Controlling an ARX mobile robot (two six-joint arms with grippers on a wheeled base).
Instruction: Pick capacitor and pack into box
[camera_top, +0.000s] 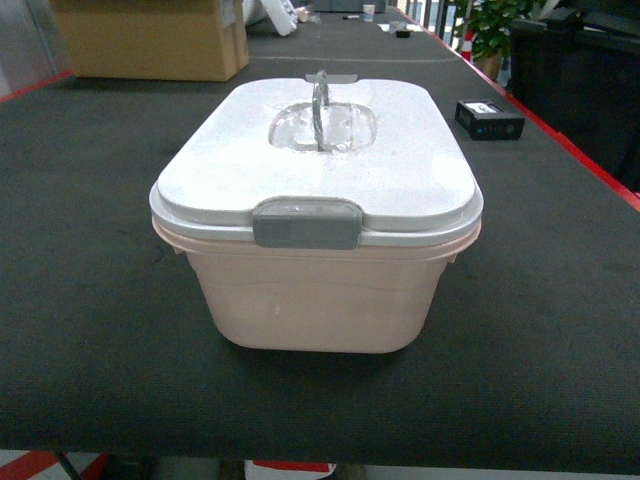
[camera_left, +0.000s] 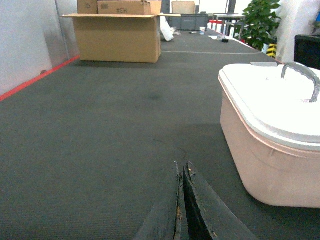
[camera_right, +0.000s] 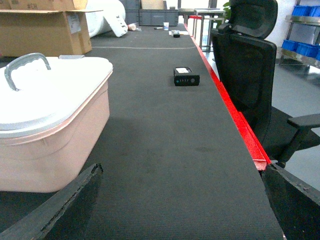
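Right, your box (camera_top: 318, 215) sits mid-bench, near the front edge, its short latch end facing you and its long axis running straight away from the robot. It's a pale pink plastic tub with rounded corners, walls tapering toward the base. The white lid (camera_top: 400, 160) is on, faintly speckled; its grey latch (camera_top: 306, 222) is down over the front rim and its grey handle (camera_top: 320, 105) stands upright over a recessed well.

You've got dark, finely textured matting on the bench (camera_top: 90, 300) all round the box. A red strip runs along the far right edge and shows at the left edge too. Well behind the box on the right lies a small black device (camera_top: 489, 119), near that red edge. Far back left stands a brown carton (camera_top: 150, 38), flaps open.

Your left gripper (camera_left: 182, 200) is low over the mat just left of the box, jaws pressed together, holding nothing. Your right gripper (camera_right: 180, 200) is spread wide to the box's right, also holding nothing. Off the bench to the right is a black mesh chair (camera_right: 247, 60).
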